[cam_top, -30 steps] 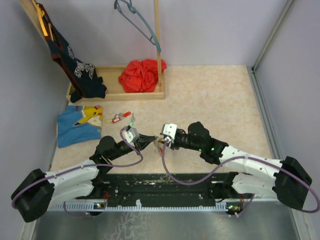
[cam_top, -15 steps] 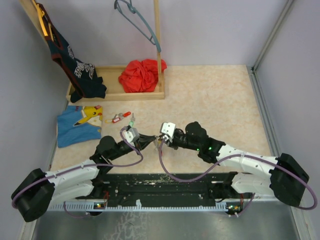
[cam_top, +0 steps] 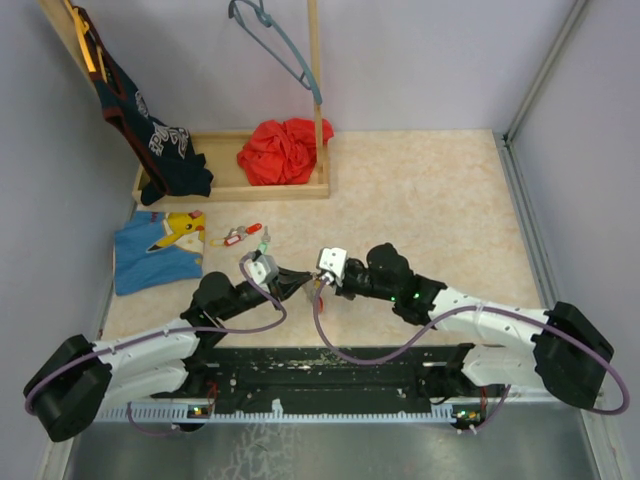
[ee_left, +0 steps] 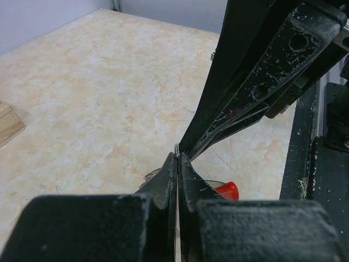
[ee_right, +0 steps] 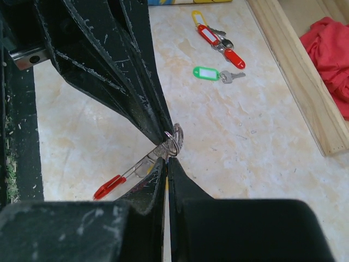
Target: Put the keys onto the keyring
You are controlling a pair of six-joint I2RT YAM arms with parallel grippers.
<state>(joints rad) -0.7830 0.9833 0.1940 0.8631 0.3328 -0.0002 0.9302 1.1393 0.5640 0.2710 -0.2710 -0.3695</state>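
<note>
While left gripper (cam_top: 299, 281) and right gripper (cam_top: 314, 287) meet tip-to-tip at top-view centre, keys (cam_top: 240, 236) lie upper left, apart.
Left wrist: left jaws pinch the keyring (ee_left: 176, 146).
Right wrist: right jaws pressed together at its rim, hold unclear; opposed pulls could slip it free.

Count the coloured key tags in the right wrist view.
5. Grouped at the top: yellow tag, labelled red tag, plain red tag, green tag. Lower left: third red tag. More may be hidden.
</note>
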